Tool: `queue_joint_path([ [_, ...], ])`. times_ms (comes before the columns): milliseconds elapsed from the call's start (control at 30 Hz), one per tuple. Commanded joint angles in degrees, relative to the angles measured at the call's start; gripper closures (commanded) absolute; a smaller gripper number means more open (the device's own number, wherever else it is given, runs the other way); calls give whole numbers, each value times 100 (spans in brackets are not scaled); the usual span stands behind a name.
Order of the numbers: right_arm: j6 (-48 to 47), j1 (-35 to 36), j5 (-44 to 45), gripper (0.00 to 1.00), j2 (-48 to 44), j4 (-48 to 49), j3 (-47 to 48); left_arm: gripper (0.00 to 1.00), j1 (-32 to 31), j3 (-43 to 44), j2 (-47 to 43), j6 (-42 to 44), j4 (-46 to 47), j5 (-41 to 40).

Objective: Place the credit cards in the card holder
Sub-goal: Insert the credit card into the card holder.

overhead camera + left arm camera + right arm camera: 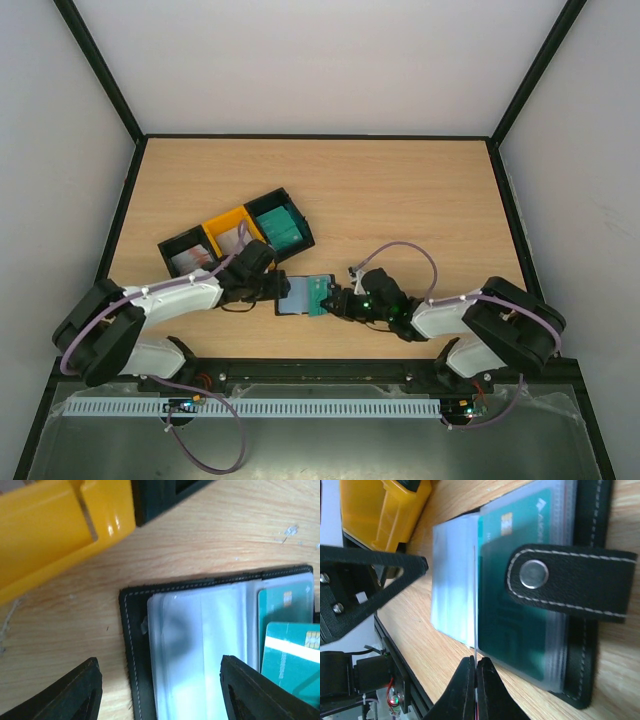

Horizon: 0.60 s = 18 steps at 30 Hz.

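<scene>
One teal card (pixel 520 610) sat inside a clear sleeve (pixel 200 650) of the card holder (pixel 297 296). It lay open on the table (pixel 400 200) near the front edge, between the two grippers, clasp strap (pixel 570 587) across the sleeved card. We judged the task partly done. The right gripper (pixel 476 659) had its fingers pressed together on a thin sheet seen edge-on. We took this for the second teal card (pixel 295 655), which showed at the holder's right side in the left wrist view. Whether its edge had entered a sleeve we could not tell. The left gripper (pixel 160 660) hovered over the holder's left half, fingers well apart, holding nothing. Three open trays stood in a row just beyond the holder, to the far left. The left black tray (pixel 165 245) held a whitish card with red (pixel 190 258), the yellow tray (pixel 225 215) what looked like a pale card (pixel 235 240), and the right black tray (pixel 268 197) more teal cards (pixel 280 228). Those, by our reckoning, remained to be loaded.
</scene>
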Motion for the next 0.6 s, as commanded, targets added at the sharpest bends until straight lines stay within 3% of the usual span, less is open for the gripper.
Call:
queue_joint_path([
  [0,203,-4,-10,98,282,729,114,36,-22,-175,-301,-206,-207,127],
  [400,236,-10,-97,98,1148,1035,402,52,-22,-341,-114,-168,-106,308],
  [567,294,-8,-185,98,1428,1097,434,65,-31,-337,16,-8,-133,425],
])
